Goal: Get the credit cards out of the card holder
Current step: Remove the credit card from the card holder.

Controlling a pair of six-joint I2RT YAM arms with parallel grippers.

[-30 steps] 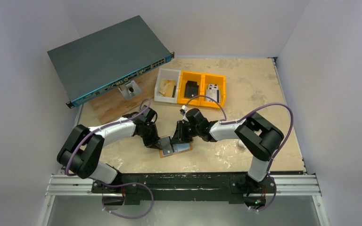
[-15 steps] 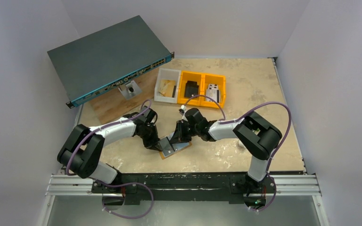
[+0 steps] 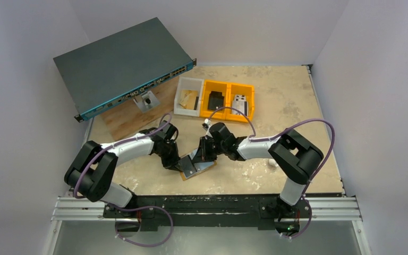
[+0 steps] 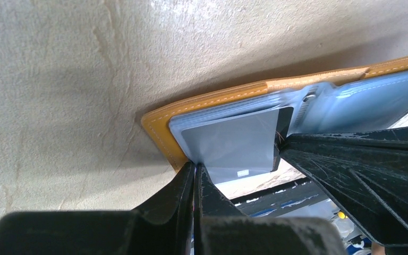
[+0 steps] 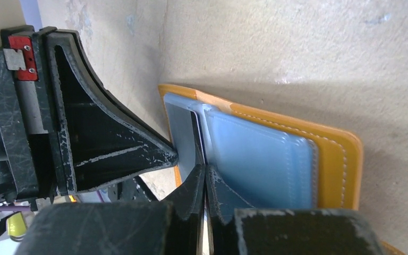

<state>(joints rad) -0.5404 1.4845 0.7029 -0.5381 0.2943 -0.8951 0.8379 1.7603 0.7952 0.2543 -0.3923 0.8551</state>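
The card holder (image 3: pixel 204 169) lies open on the table, tan-orange outside (image 5: pixel 332 159) and pale blue-grey inside (image 4: pixel 350 101). My left gripper (image 4: pixel 194 166) is shut on the corner of its grey inner flap (image 4: pixel 228 143), which it holds raised. My right gripper (image 5: pixel 205 167) comes in from the other side and is shut on the thin dark edge of a credit card (image 5: pixel 197 139) that stands between the grey flap and the blue pocket (image 5: pixel 255 159). In the top view both grippers (image 3: pixel 179 162) (image 3: pixel 195 158) meet over the holder's left half.
A dark network switch (image 3: pixel 122 64) sits at the back left on a wooden board (image 3: pixel 130 121). A white bin (image 3: pixel 188 96) and two orange bins (image 3: pixel 228 101) stand behind the holder. The table's front rail (image 3: pixel 207 207) is close.
My right gripper has closed on the card's edge and risen slightly. The holder's left flap stands a little higher. The left gripper has stayed shut in place.
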